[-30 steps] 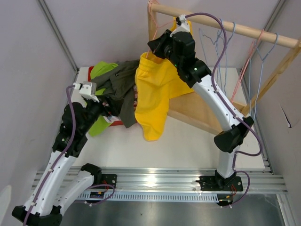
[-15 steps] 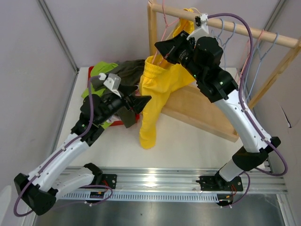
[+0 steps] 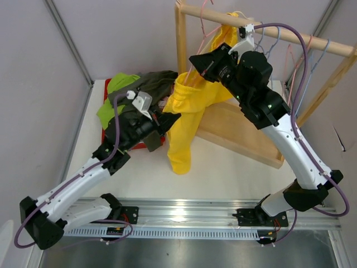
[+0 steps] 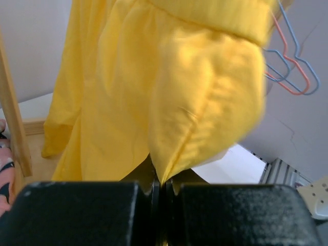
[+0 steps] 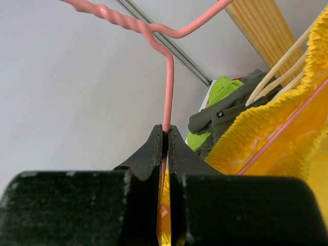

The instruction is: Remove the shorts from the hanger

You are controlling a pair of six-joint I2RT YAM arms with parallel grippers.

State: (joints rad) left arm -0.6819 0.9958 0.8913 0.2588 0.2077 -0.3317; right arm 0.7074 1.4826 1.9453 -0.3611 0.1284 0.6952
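Top external view, read from its left side: a heap of loose shorts lies on the table (image 3: 223, 173) at about 10 o'clock, with the lime green shorts (image 3: 114, 89) and the olive shorts (image 3: 153, 84) on top. These are on no hanger, so I judge them as finished. Just right of the heap, the left gripper (image 3: 172, 118) reaches to the yellow shorts (image 3: 187, 120). They hang near the centre, toward 12 o'clock, with the leg end low over the table or on it; I cannot tell which. Above them the right gripper (image 3: 194, 60) is at the waistband, under the wooden rail (image 3: 301, 39). At 2 o'clock some spare hangers (image 3: 304, 72) hang bare from the rail.

From above, the fingertips of both arms are hidden by cloth or too small, so the grip cannot be read there. The left wrist view gives it: the two fingers are pressed together with a fold of yellow cloth pinched between them. The right wrist view shows the other half. Its fingers are closed on the thin wire of the pink hanger (image 5: 169, 77), just below the twisted neck, with the elastic waistband at its 3 o'clock.

This division makes sense to me: one arm holds the hanger steady so that the other can pull the cloth down and away. The yellow pair is not yet free.
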